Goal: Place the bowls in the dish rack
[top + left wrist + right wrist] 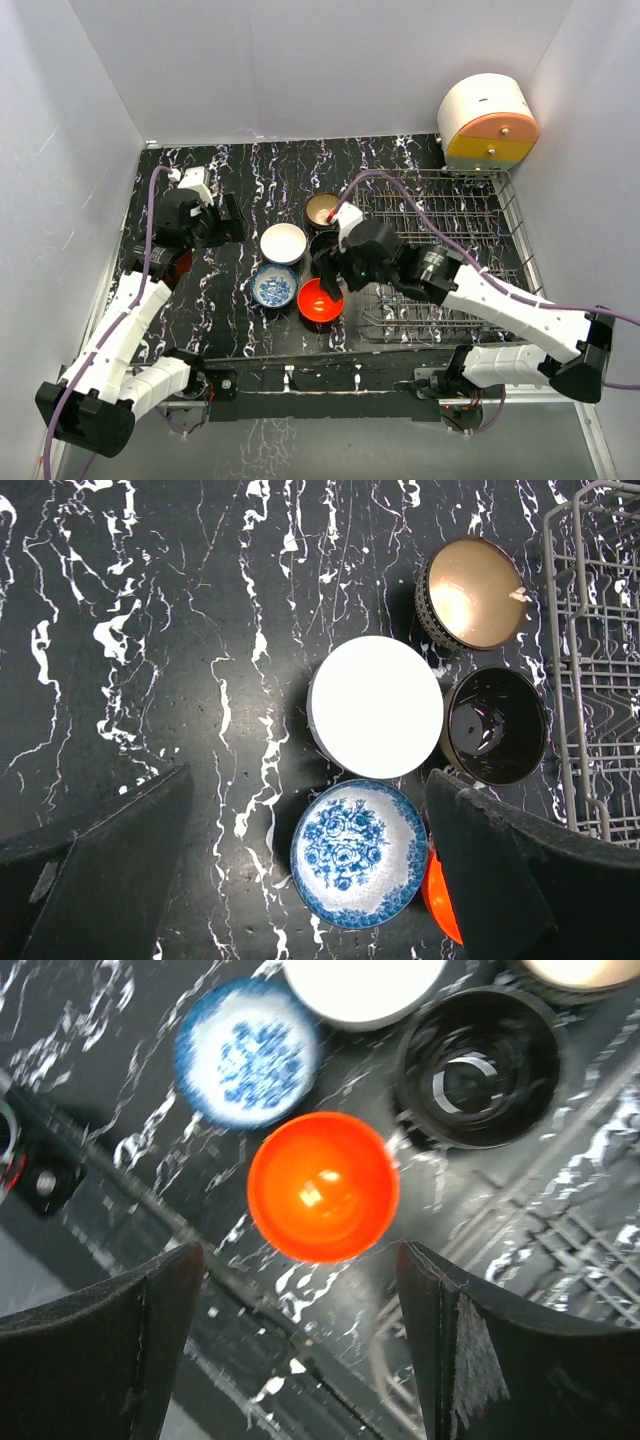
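Note:
Five bowls sit together on the black marbled table, left of the grey wire dish rack (450, 250): white (283, 243), blue-and-white (275, 285), red-orange (320, 300), black (323, 241) and tan with golden inside (322, 210). My left gripper (225, 220) is open and empty, hovering left of the bowls; its view shows the white (376, 706), blue (359, 852), black (494, 725) and tan (472, 592) bowls. My right gripper (335, 270) is open and empty, above the red bowl (322, 1186), which lies just ahead of its fingers (470, 1360).
A white-orange-yellow drum container (488, 122) stands at the back right, behind the rack. The rack (595, 660) holds no dishes and reaches the right wall. White walls enclose the table on three sides. The table's front edge runs on the near side of my right gripper (300, 1350).

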